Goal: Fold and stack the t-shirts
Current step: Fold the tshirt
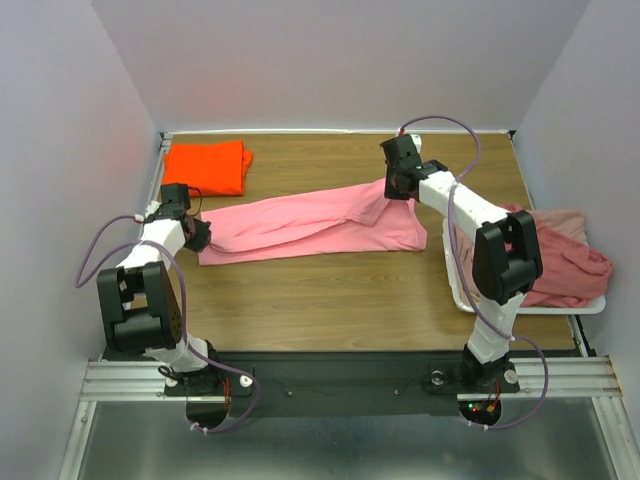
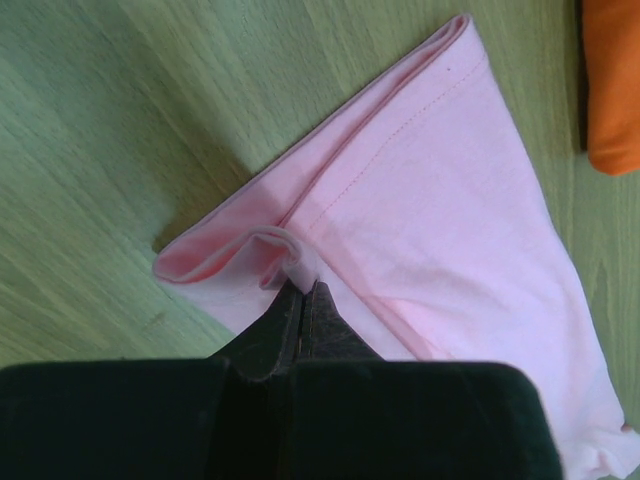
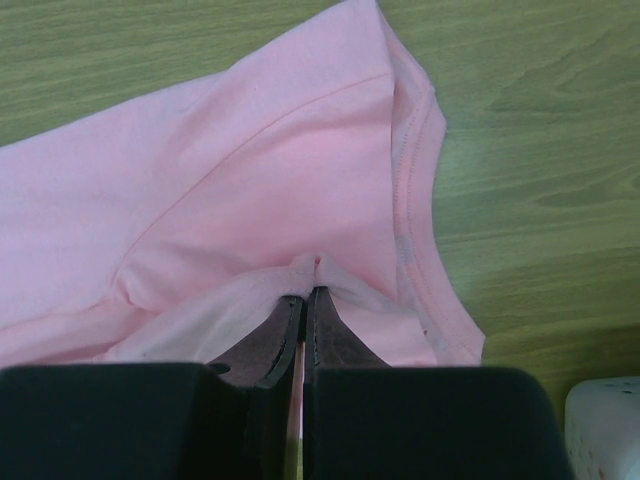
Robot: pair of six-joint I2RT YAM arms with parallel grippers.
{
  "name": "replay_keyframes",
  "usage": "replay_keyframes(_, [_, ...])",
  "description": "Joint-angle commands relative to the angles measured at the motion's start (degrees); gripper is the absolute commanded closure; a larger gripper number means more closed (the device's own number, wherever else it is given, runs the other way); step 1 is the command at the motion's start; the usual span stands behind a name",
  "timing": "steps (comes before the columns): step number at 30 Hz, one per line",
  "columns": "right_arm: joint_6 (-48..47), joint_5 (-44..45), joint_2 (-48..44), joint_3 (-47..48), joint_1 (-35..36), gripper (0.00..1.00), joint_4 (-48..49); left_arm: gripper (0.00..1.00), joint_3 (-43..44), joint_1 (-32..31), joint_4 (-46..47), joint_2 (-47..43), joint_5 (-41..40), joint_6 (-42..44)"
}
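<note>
Clamping the left end effector point(image 2: 300, 285) down narrow on a bunched edge of the light pink t-shirt point(image 2: 430, 230), with a curl of cloth just ahead of its tips. Clamping the right end effector point(image 3: 305, 290) equally narrow on a pinch of the same shirt, with pink cloth spreading ahead and to its left.

Holding the shirt drawn out between the two grips, its long axis running straight from one end effector to the other. Lifting it slightly at the right grip and resting the remainder flat on the desk point(image 1: 330, 290).

Judging the coming fold to turn on that axis: neither arm nearer, each already holding its own end, and the loose body of the shirt lying toward the arm bases from the right grip.

Noting the bright orange t-shirt point(image 1: 205, 167) folded just beyond the left end effector, apart from the pink cloth, probably the base of the stack. Noting the dusty rose t-shirts point(image 1: 565, 265) heaped in the white tray point(image 1: 590, 308), off to the right of the right end effector and nearer the bases.
</note>
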Motion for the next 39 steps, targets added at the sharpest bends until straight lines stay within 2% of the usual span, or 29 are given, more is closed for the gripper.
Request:
replay_keyframes(1, [-2.59, 0.34, 0.51, 2.32, -0.42, 1.00, 3.76, 1.00, 3.19, 0.49, 1.61, 4.37, 1.50, 1.06])
replay_keyframes(5, [-4.00, -0.01, 3.06, 4.60, -0.50, 1.00, 4.02, 1.00, 3.54, 0.76, 4.43, 6.04, 3.35, 0.71])
replay_keyframes(13, [-5.32, -0.45, 7.63, 9.70, -1.12, 1.00, 3.94, 1.00, 6.44, 1.20, 3.82, 9.82, 3.97, 0.98])
replay_keyframes(19, [-4.18, 0.17, 8.17, 9.45, -2.70, 1.00, 3.94, 1.00, 5.66, 3.13, 3.82, 9.83, 7.74, 1.33])
replay_keyframes(26, [-4.97, 0.34, 6.67, 7.95, -2.97, 1.00, 3.94, 1.00, 4.07, 3.48, 4.34, 8.42, 8.62, 1.59])
replay_keyframes(39, [-6.29, -0.18, 9.04, 9.71, -3.05, 1.00, 4.11, 1.00, 7.93, 4.62, 3.73, 11.22, 9.33, 2.12])
